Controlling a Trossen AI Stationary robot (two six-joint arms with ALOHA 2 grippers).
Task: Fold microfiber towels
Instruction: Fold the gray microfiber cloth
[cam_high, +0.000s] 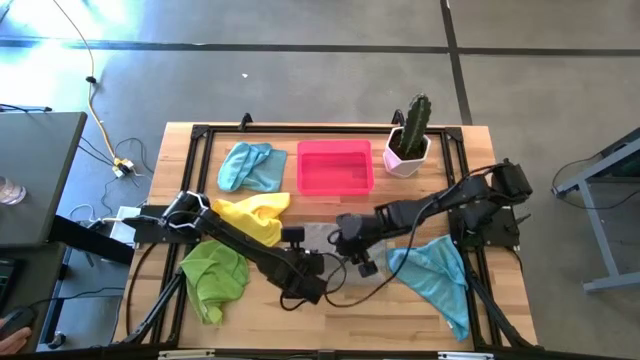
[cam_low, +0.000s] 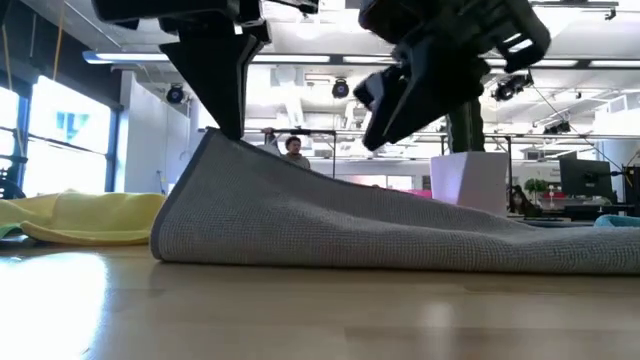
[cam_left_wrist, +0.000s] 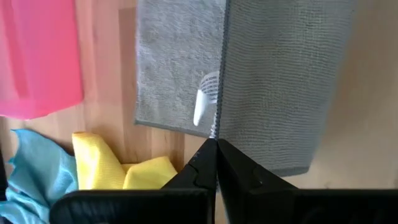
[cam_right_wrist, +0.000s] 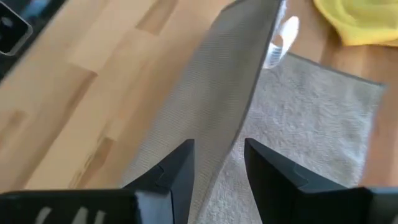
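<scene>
1. Nearest the front edge of the table, at about six o'clock from its middle, the left gripper has its jaws pressed together on the edge of the grey towel, holding one side up so the cloth forms a raised flap, ready, I judge, to be laid over for a fold.
2. Just beside it, toward three o'clock, the right gripper hangs over the same towel with its jaws spread and nothing between them; the lifted edge runs just past them.
3. The rest of the grey towel lies flat on the wood at the table's centre.
4. Around it wait the unfolded cloths: a lime green towel at eight o'clock, a yellow towel at ten, a light blue towel at four.
5. Farthest back, another light blue towel at eleven o'clock, the pink tray at twelve, a potted cactus at one.
</scene>
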